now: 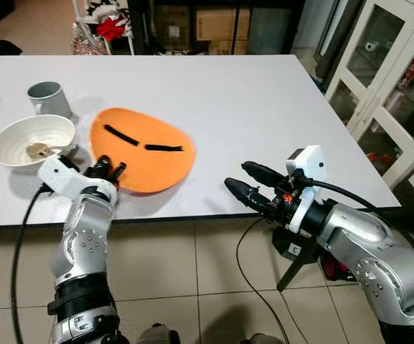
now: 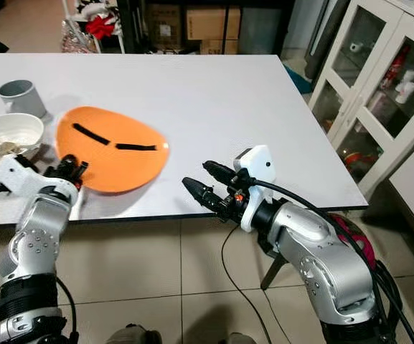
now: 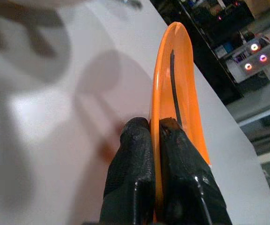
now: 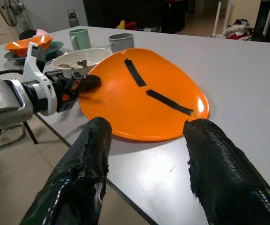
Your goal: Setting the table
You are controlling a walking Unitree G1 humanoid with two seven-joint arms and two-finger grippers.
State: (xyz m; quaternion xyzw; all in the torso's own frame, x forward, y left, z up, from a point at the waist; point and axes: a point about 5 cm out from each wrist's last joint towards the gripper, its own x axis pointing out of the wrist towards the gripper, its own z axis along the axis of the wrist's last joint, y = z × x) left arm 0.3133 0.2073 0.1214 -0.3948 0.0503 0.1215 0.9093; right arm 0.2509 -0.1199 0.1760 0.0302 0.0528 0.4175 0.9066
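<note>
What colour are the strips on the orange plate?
Black, two strips on the orange plate; clearest in the right wrist view.

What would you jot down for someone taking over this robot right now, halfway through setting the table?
Left gripper: fingers shut on the near rim of the orange plate, which is tilted up off the white table.
Right gripper: open, empty, at the table's near edge, beside the plate.
White bowl holding a utensil and grey cup stand to the plate's left.
Done: plate grasped.
Left: lay it flat at its setting, then arrange bowl and cup.
</note>
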